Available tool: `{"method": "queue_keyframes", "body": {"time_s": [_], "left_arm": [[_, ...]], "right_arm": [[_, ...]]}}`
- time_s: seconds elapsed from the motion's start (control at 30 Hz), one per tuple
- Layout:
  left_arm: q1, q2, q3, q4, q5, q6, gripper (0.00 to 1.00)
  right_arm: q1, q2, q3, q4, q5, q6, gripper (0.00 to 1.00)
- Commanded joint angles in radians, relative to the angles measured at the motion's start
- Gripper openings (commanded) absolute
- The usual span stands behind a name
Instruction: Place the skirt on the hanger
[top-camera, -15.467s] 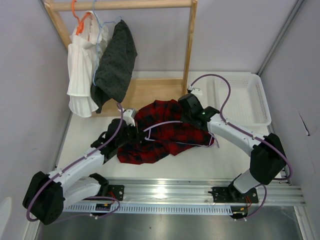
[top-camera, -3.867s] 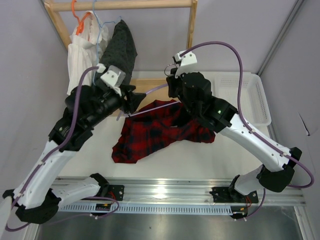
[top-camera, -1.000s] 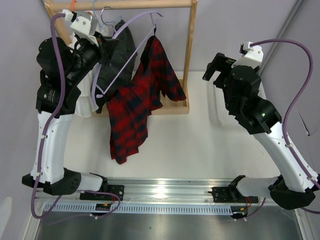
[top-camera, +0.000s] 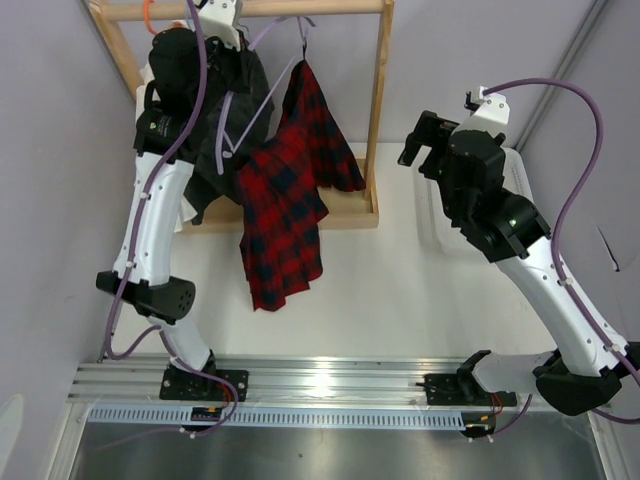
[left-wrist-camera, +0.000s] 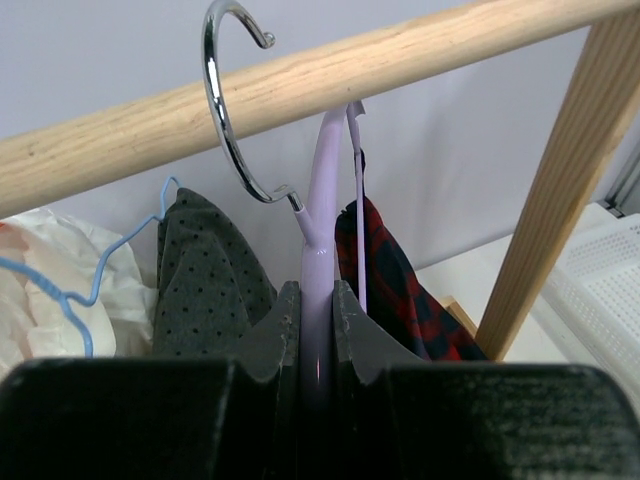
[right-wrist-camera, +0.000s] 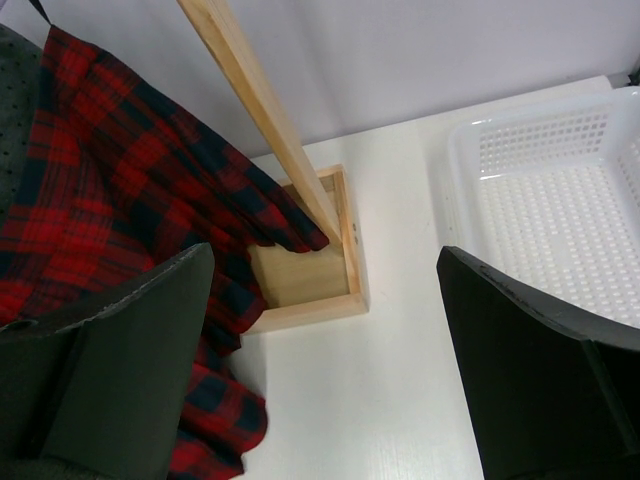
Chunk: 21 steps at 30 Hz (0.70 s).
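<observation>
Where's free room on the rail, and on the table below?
Rail: bare between the skirt and the right post. Table: bare between the skirt's hem and the right arm. Crowded: rail's left end, with the dotted garment.

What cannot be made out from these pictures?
Whether the hook of the hanger rests on the rail: left wrist, they overlap; top view, too small.
How the skirt sits on it: left wrist, the gripper blocks it.
The left gripper: top view, its own arm covers it.
</observation>
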Motion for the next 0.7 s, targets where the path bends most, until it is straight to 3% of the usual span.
{"method": "queue_keyframes", "body": {"time_s": [0.0,0.33,0.67], "left_arm": [[0.005,0.012,0.061,0.213,-0.044,0.014,0.00],[0.005,0.069,0.041,0.323,-0.101,-0.006,0.00],[0.005,0.124,0.052,0.317,-0.105,-0.015,0.00]], "right_arm": [[-0.009,0.005,0.000,0.031,-0.008,0.004,0.99],[-0.035,0.000,-0.024,0.051,-0.036,-0.001,0.99],[-0.064,0.000,-0.057,0.068,-0.074,0.011,0.99]]}}
